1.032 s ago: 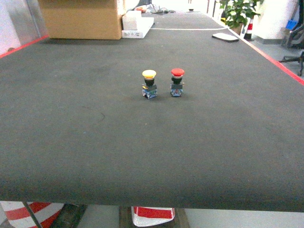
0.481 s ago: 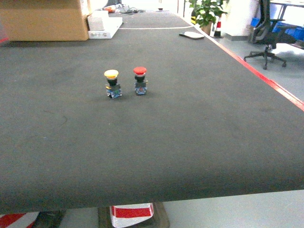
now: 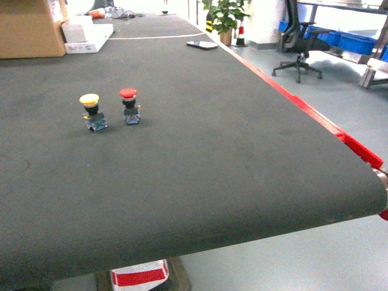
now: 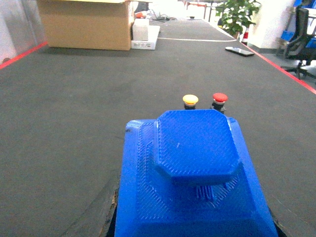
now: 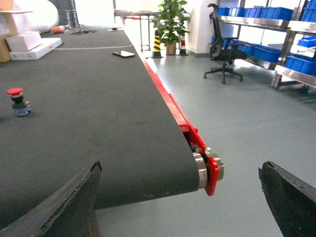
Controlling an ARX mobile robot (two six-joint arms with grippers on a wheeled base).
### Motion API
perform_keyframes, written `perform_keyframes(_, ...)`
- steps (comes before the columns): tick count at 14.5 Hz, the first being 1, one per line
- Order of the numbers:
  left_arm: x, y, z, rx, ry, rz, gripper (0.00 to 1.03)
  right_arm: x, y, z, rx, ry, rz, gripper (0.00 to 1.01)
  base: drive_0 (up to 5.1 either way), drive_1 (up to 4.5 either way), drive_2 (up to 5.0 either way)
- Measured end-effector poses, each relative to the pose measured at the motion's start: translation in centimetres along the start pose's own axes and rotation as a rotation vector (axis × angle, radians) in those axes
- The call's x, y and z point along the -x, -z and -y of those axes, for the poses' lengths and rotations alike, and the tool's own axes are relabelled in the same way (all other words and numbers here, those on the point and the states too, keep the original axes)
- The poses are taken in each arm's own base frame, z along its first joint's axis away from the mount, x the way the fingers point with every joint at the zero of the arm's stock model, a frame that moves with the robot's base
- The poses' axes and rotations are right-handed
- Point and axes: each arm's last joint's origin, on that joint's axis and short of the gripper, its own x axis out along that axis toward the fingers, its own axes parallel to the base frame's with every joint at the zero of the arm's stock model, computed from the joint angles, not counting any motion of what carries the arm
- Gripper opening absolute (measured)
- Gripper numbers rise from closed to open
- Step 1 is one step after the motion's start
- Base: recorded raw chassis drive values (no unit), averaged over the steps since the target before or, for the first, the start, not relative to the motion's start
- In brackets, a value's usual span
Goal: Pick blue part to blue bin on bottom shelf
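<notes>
- My head view has swung right: both buttons slid to upper left, and blue bins [image 3: 357,42] now show at upper right.
- My left claw [image 4: 195,217] is clamped on the blue part [image 4: 195,163], filling the frame's bottom.
- My right claw [image 5: 180,197] hangs apart, empty.
- I judge I'm turning toward the shelving.

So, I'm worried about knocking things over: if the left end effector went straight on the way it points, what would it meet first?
Probably the yellow button, almost dead ahead of the blue part it carries; the red button stands just right of it. Height is unclear, so it might pass over.
</notes>
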Motion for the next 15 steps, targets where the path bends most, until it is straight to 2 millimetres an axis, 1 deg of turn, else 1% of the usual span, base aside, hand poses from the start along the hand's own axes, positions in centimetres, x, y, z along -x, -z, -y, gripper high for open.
perform_keyframes(15,-0.01,0.01,0.0,0.0,0.0,-0.001,0.44,0.0,0.0,0.0,0.0,0.0,0.0,0.98,-1.6,-1.57,-1.6)
